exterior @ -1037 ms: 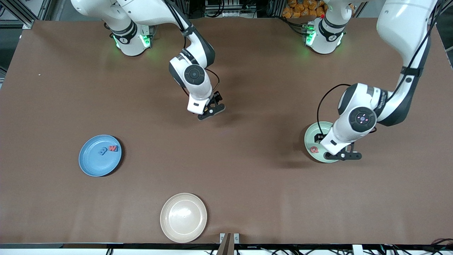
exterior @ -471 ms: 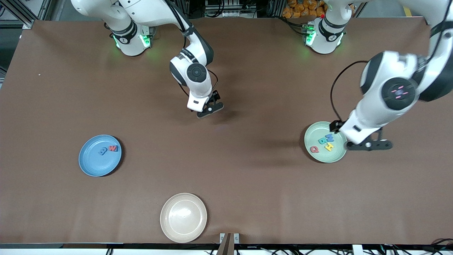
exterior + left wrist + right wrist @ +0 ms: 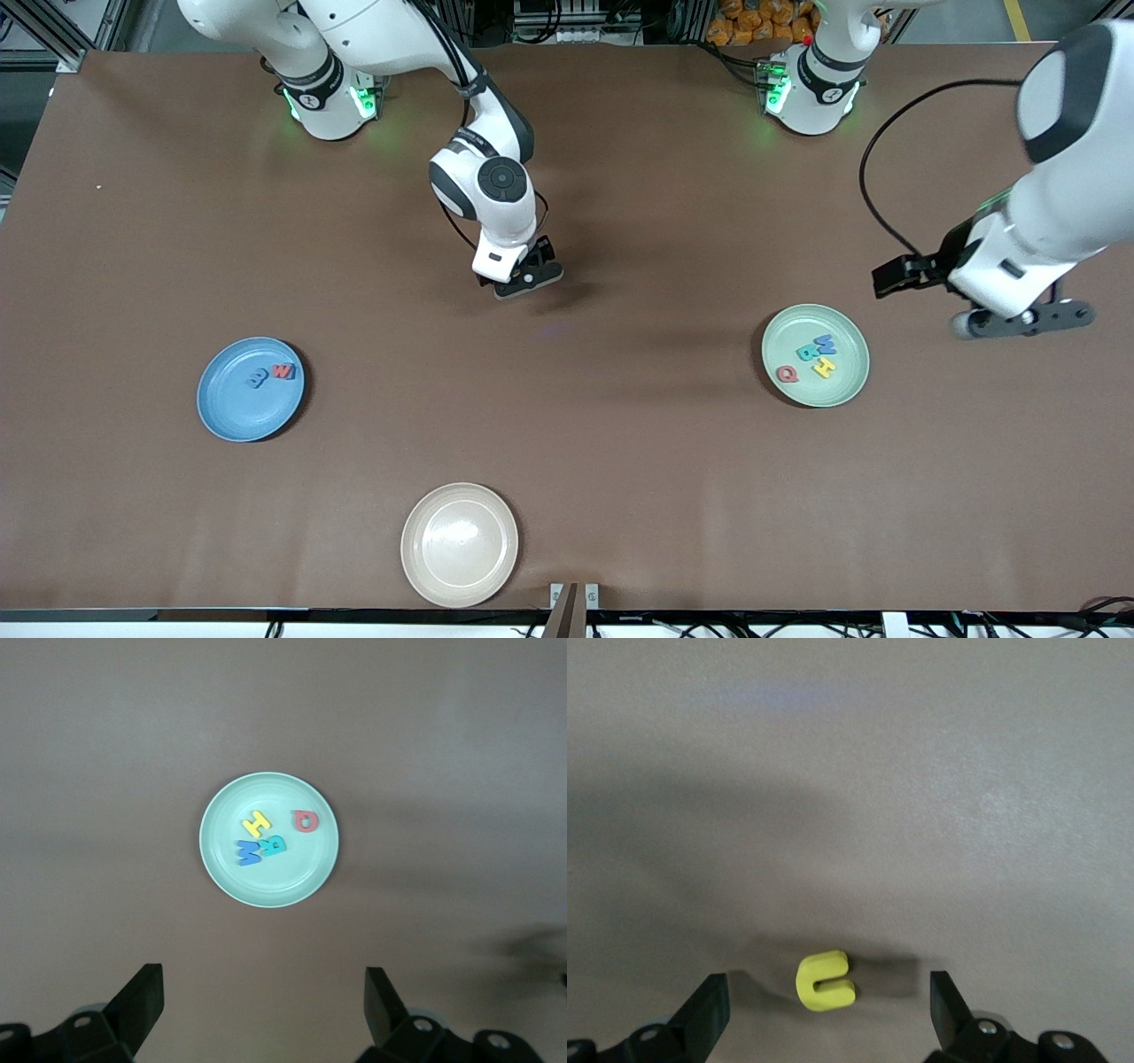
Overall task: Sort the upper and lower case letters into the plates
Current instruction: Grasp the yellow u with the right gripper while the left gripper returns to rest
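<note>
A mint green plate (image 3: 837,390) holds a red Q (image 3: 787,374), a yellow H (image 3: 825,367), a teal R (image 3: 808,352) and a blue W (image 3: 826,342). The left wrist view looks down on this plate (image 3: 266,881). My left gripper (image 3: 1023,323) hangs open and empty (image 3: 263,970), high over bare table beside the plate. A blue plate (image 3: 239,412) carries a blue letter (image 3: 257,378) and a red w (image 3: 283,371). My right gripper (image 3: 527,279) is low over mid-table, open, its fingers straddling a yellow c (image 3: 825,980) without touching it. The front view hides that letter.
An empty beige plate (image 3: 459,543) sits near the table edge closest to the front camera. Brown table surface stretches between the three plates.
My left arm has risen and swung away from the mint plate toward its own end of the table, uncovering the letters. My right gripper has shifted only slightly.
</note>
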